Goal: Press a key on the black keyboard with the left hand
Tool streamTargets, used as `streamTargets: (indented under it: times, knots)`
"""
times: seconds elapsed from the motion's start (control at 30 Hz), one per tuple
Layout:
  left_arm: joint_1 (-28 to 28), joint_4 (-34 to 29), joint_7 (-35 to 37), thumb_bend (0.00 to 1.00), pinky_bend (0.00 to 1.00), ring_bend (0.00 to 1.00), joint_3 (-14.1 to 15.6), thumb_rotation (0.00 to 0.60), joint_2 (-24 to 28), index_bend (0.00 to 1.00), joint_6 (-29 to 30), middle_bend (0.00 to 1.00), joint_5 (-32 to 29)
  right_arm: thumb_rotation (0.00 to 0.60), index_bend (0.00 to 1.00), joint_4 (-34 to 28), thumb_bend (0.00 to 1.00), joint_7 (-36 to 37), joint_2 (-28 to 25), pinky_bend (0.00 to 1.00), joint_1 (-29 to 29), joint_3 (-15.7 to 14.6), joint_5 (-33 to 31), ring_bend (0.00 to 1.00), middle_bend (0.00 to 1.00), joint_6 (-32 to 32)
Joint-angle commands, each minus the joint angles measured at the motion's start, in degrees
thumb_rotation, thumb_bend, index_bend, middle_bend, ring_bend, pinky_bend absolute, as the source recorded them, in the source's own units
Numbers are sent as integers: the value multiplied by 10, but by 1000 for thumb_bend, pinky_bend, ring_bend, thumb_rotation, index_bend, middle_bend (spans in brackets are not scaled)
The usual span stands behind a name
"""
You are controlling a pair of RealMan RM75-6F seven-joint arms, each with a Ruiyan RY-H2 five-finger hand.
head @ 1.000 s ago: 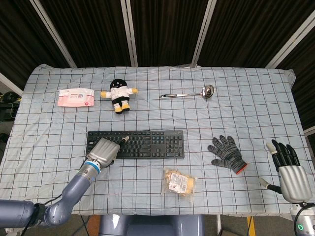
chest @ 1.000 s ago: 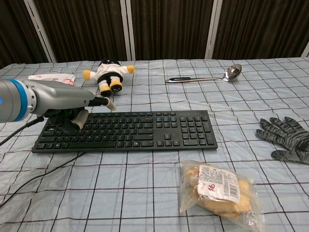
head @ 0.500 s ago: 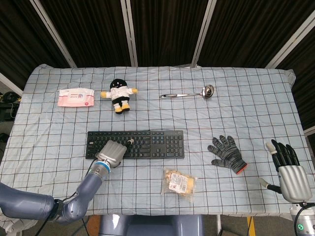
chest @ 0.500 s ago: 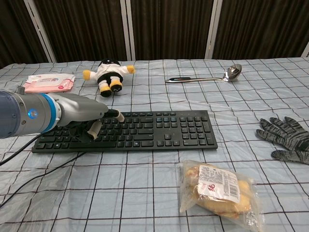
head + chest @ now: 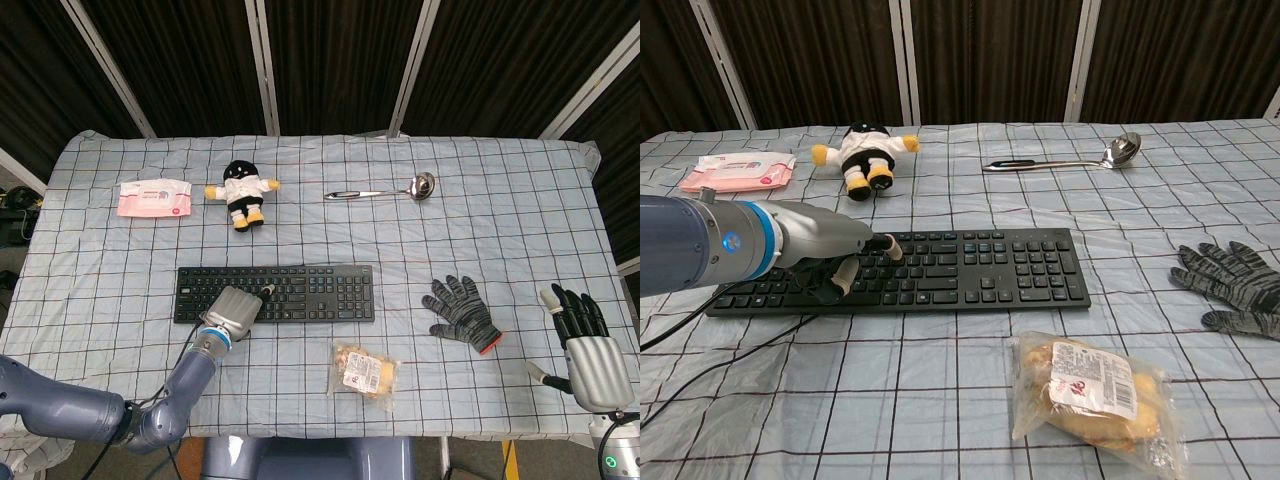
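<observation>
Left hand [image 5: 845, 262], silver metal with pale fingertips, hovers low over the left half of the black keyboard [image 5: 940, 268]; its fingers are mostly curled in and one points out, holding nothing. Right hand [image 5: 588, 352] stays at the table edge with dark fingers straight and apart. Checked cloth [image 5: 500, 220] is wrinkled. Grey knit glove [image 5: 460, 312] lies right of the flat rectangular keyboard, and a shiny plastic snack bag [image 5: 1090, 395] lies in front.
</observation>
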State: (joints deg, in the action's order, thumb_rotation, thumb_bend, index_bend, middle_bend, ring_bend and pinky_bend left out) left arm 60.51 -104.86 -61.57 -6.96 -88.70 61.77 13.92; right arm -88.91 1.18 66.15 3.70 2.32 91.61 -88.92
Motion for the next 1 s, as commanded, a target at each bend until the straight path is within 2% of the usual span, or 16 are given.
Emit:
streamTargets:
  times: [0.03, 1.0]
  knots:
    - [4, 4, 2, 1000, 550, 731, 3, 600, -3, 0, 1, 817, -6, 600, 0, 0, 50, 0, 0, 0, 0, 0, 0, 0, 0, 0]
    - [35, 20, 17, 1000, 549, 732, 25, 600, -21, 0, 3, 817, -28, 600, 0, -1, 50, 1, 1, 0, 0, 0, 0, 0, 0, 0]
